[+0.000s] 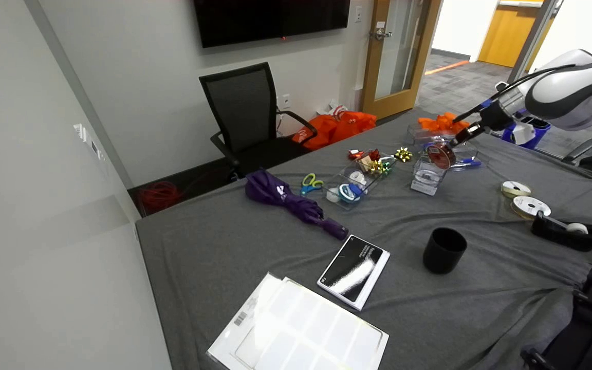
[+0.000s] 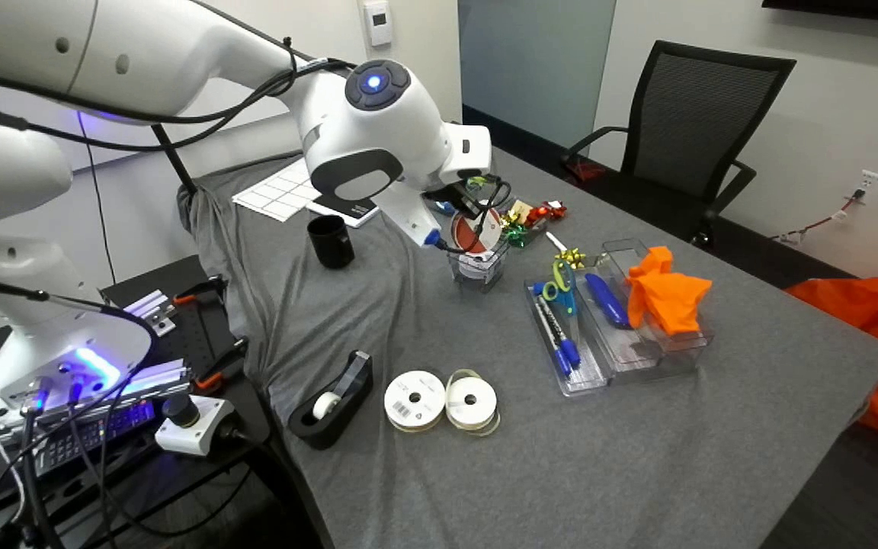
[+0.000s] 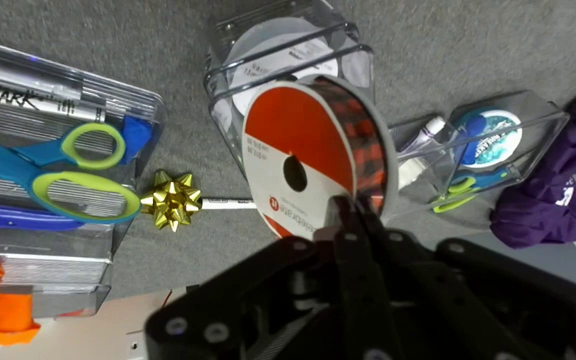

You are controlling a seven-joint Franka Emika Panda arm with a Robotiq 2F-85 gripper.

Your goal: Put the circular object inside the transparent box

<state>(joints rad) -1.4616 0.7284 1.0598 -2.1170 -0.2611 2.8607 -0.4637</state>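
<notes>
Ribbon spool (image 3: 313, 150) tilts over the transparent box (image 2: 495, 270), clasped in the fingers (image 3: 353, 250) of the outstretched, down-slanting arm (image 2: 401, 137).

There's a purple umbrella (image 1: 297, 203) lying on the gray tablecloth (image 1: 214, 246), its handle (image 1: 335, 229) just beside a black book (image 1: 353, 267). A black mug (image 1: 443, 253) stands upright near them. Two white spools (image 2: 412, 413) sit side by side next to the tape dispenser (image 2: 340, 412).

Grey-cloth tbl (image 1: 206, 246) bears clear box (image 2: 485, 276), clear trays (image 2: 652, 371), gold bow (image 3: 172, 200) & wht pen (image 3: 225, 204). Also blk cup (image 1: 441, 259), tape disp. (image 1: 567, 239), 2 wht spools (image 2: 416, 413), purple umbrella (image 1: 301, 205), flat blk-topped pkg (image 1: 352, 270), wht sheets (image 1: 321, 329).
</notes>
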